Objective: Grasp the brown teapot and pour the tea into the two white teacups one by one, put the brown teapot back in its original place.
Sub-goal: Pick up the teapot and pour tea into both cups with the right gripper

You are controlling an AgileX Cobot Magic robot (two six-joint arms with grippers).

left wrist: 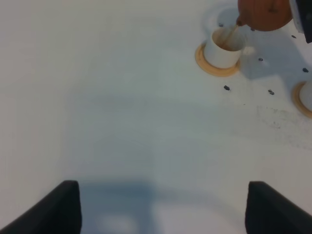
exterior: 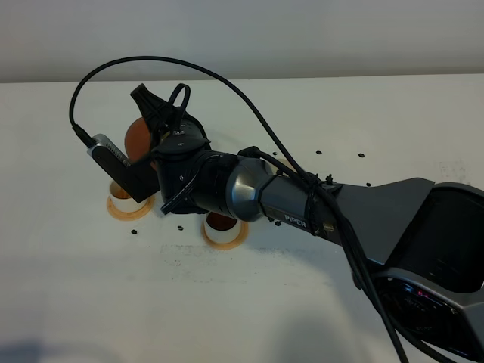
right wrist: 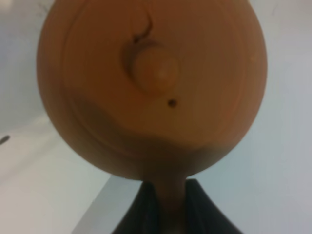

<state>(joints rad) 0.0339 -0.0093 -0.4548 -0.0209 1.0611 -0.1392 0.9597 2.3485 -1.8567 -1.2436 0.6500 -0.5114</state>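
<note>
My right gripper [exterior: 155, 122] reaches across to the left and is shut on the loop handle of the brown teapot [exterior: 138, 137]. The teapot is tilted over the left white teacup [left wrist: 223, 47], and a thin stream of tea runs from its spout into that cup. In the right wrist view the teapot lid [right wrist: 152, 68] fills the frame, with the handle between the fingers [right wrist: 141, 210]. The second white teacup [exterior: 222, 228] holds brown tea. The cream-white saucer [left wrist: 215, 15] shows partly behind the right arm. My left gripper [left wrist: 163, 209] is open and empty over bare table.
Each cup stands on an orange-tan coaster [exterior: 130, 209] [exterior: 224, 240]. Small dark specks [left wrist: 226, 87] lie scattered on the white table [exterior: 227, 302] around the cups. The right arm's body and cable span the middle and right of the exterior view.
</note>
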